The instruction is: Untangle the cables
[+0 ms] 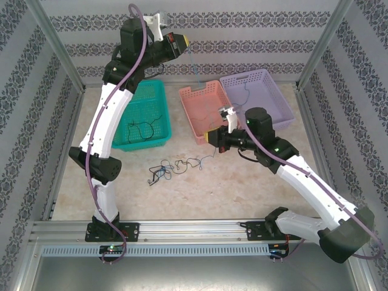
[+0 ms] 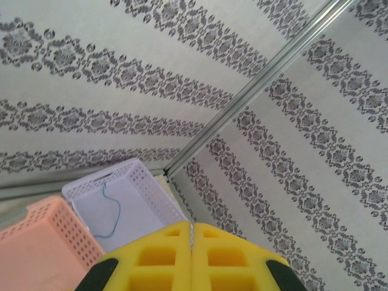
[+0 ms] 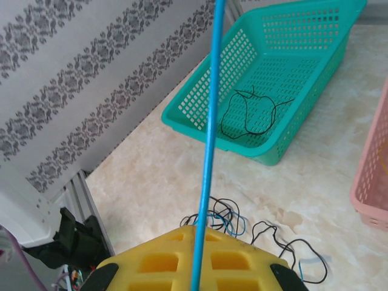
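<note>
step: draw blue cable [image 3: 209, 121] out of tangle [image 3: 223, 219] | left end effector [image 2: 191, 229] and right end effector [image 3: 197, 233] both clenched on it; tangle on desk [image 3: 157, 176], below and ahead of right one | advice: lift slowly; stop if tangle rises

Teal basket [image 1: 151, 103], pink basket [image 1: 203, 109], lilac basket [image 1: 270, 103], black and blue cables [image 1: 162, 171], beige marbled table [image 1: 200, 194] (grey floral-striped walls [image 1: 242, 30]).

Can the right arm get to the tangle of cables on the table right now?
Probably yes: the tangle lies on open table near the right end effector, nothing between, though it is shut on a blue cable.
</note>
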Tool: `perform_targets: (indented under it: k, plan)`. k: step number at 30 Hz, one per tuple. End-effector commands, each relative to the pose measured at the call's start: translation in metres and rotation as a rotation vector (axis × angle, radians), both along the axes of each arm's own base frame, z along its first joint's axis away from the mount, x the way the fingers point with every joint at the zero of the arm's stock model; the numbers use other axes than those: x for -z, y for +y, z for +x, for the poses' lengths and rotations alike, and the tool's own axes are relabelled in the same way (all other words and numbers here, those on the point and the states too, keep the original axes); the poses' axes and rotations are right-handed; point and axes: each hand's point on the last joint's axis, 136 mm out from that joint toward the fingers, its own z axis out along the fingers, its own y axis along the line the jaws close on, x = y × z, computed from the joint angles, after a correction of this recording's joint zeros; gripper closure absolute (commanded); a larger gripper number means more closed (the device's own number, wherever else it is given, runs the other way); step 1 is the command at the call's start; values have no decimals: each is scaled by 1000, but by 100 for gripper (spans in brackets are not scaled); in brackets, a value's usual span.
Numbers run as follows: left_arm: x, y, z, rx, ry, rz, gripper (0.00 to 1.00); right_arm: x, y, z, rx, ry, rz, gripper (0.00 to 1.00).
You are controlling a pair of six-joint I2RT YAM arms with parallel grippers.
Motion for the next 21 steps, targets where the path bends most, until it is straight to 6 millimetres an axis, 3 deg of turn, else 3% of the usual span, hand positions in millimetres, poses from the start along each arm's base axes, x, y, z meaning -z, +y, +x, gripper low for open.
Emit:
perform_targets:
  k: [1,5,11,18,21]
  plan:
    - [-35,12,8,-21,-144,-47,100,-23,-7,-15,-41,65,68,100]
    - [-3,-1,12,43,-31,-51,96,-53,-5,-19,-110,111,150,100]
    - [17,-7,21,54,16,-86,100,-64,3,-34,-214,240,193,100]
    - [-5,-25,18,119,-32,-184,100,-26,-7,-31,-127,282,78,100]
    - [-11,-37,13,163,-36,-215,100,-26,-19,-23,-50,246,46,100]
